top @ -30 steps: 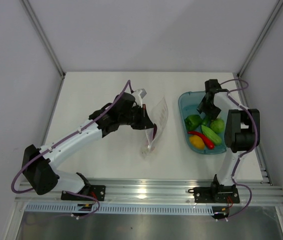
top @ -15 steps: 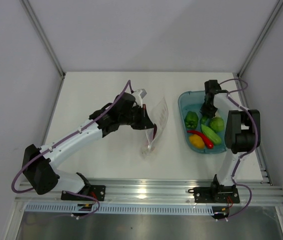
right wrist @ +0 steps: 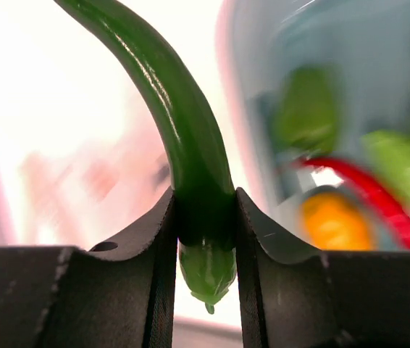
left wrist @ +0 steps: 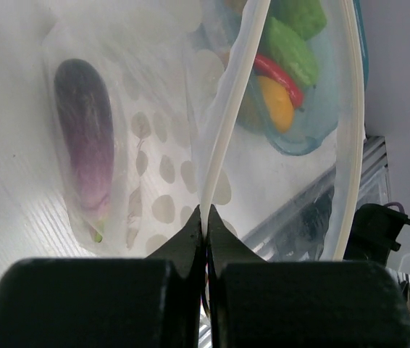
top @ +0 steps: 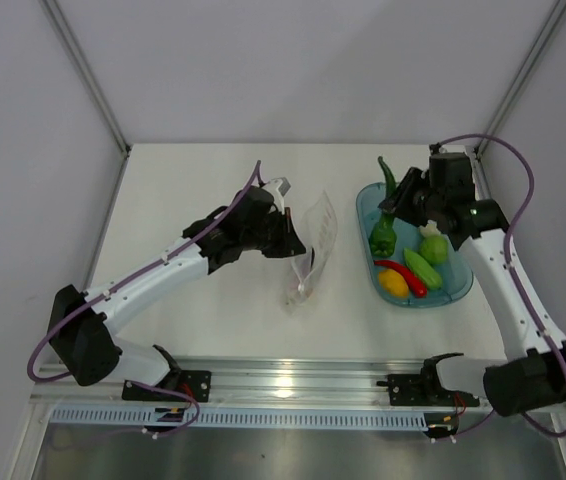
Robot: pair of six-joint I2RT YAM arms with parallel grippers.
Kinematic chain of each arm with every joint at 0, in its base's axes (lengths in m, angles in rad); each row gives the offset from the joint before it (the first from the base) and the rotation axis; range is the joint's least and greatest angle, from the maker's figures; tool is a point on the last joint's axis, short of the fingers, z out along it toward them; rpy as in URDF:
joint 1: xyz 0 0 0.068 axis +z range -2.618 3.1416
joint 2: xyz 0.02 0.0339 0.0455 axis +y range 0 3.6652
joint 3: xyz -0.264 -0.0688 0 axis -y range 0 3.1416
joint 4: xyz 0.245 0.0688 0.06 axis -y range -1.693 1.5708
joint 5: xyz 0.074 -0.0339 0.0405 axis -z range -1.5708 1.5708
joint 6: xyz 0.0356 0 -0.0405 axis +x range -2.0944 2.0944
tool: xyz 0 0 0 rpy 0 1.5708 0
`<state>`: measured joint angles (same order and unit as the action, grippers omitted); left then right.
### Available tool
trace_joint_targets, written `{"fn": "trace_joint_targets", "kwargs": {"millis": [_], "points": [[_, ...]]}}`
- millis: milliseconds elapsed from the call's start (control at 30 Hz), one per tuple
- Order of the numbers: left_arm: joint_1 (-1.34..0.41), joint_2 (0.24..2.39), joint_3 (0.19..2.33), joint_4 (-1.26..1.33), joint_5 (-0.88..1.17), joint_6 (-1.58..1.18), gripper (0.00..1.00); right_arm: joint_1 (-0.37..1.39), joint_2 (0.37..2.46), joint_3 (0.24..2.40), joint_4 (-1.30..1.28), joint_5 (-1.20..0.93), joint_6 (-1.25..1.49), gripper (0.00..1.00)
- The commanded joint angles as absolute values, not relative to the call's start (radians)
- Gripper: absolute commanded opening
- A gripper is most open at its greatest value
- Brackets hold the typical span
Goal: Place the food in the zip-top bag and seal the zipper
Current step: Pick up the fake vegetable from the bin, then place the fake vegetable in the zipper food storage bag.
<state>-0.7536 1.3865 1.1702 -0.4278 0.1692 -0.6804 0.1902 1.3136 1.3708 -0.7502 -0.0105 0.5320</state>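
My right gripper (top: 403,197) is shut on a long curved green chili (top: 387,177) and holds it in the air over the left rim of the teal tray (top: 460,290); the wrist view shows its stem end pinched between the fingers (right wrist: 205,217). In the tray lie a green pepper (top: 383,238), a green cucumber (top: 423,268), a red chili (top: 405,277), a yellow-orange fruit (top: 394,284) and a round green piece (top: 434,248). My left gripper (top: 298,247) is shut on the rim of the clear zip-top bag (top: 313,255), holding its mouth up (left wrist: 206,217). A purple eggplant (left wrist: 85,141) lies inside the bag.
The teal tray stands at the right of the white table. Grey walls with metal posts close in the back and sides. An aluminium rail (top: 293,385) with both arm bases runs along the near edge.
My right arm has lifted out of the tray with the green chili and swung up and to the left. The left arm and the bag have barely moved.
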Motion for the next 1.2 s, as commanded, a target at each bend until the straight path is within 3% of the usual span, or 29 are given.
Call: {"fn": "trace_joint_targets", "kwargs": {"millis": [0,133,300,433,700,1167], "points": [[-0.761,1.370,1.164,-0.410,0.127,-0.696,0.01,0.242,1.206,1.281,-0.746,-0.366,0.639,0.13],[-0.775,1.370,1.161,-0.405,0.117,-0.706,0.01,0.340,1.138,1.243,-0.654,-0.544,0.765,0.13],[-0.804,1.371,1.178,-0.414,0.077,-0.726,0.01,0.486,1.095,1.258,-0.582,-0.511,0.976,0.13],[-0.839,1.362,1.187,-0.416,0.022,-0.741,0.00,0.509,1.023,1.158,-0.440,-0.546,1.190,0.12],[-0.882,1.313,1.105,-0.344,-0.081,-0.796,0.00,0.514,0.898,0.979,-0.422,-0.511,1.414,0.10],[-0.937,1.315,1.106,-0.336,-0.136,-0.801,0.00,0.583,0.963,0.864,-0.327,-0.448,1.597,0.10]]}}
